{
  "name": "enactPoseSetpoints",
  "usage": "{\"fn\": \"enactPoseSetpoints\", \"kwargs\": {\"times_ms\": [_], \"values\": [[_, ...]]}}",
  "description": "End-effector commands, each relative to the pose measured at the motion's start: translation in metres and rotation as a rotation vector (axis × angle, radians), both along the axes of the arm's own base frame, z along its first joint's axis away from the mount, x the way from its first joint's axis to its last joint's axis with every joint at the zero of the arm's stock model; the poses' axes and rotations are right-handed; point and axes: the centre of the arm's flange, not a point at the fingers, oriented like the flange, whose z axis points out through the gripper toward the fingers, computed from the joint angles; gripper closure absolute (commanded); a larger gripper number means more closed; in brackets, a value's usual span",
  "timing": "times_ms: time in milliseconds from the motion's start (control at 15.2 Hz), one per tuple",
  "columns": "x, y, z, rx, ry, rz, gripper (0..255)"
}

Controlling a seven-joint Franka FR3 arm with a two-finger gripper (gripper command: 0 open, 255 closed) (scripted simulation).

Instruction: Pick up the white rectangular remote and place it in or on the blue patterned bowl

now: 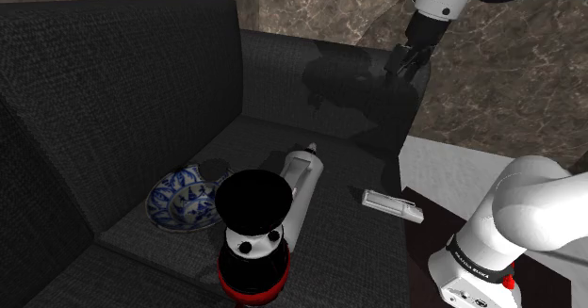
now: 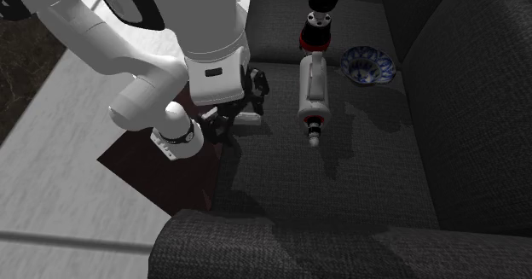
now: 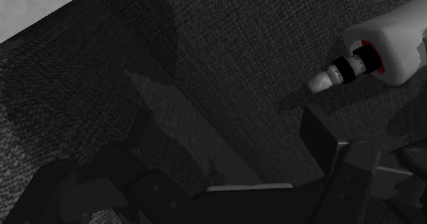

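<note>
The white rectangular remote (image 1: 393,205) lies flat on the dark sofa seat, close to the seat's front edge. The blue patterned bowl (image 1: 183,199) (image 2: 368,65) sits at the back of the seat against the backrest, tilted a little. My gripper (image 1: 407,63) hangs high over the sofa's far armrest, well above and beyond the remote. In the wrist view the gripper (image 3: 233,147) is open, its black fingers (image 3: 145,135) standing apart with only sofa fabric between them.
A white bottle (image 1: 302,189) (image 2: 311,88) (image 3: 373,48) lies on its side between bowl and remote. A black-topped bottle with a red band (image 1: 253,242) (image 2: 320,20) stands upright beside the bowl. The robot's base (image 1: 481,254) is beside the sofa's front.
</note>
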Motion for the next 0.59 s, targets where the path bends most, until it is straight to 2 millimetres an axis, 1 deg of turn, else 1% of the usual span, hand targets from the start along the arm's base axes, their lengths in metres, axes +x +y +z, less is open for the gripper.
{"fn": "enactPoseSetpoints", "kwargs": {"times_ms": [0,264,528], "values": [[0.0,0.0,0.0,0.0,0.0,0.0,0],[-0.011,0.029,-0.04,-0.006,0.029,0.109,0],[-0.026,0.055,-0.08,-0.012,0.057,0.218,0]]}}
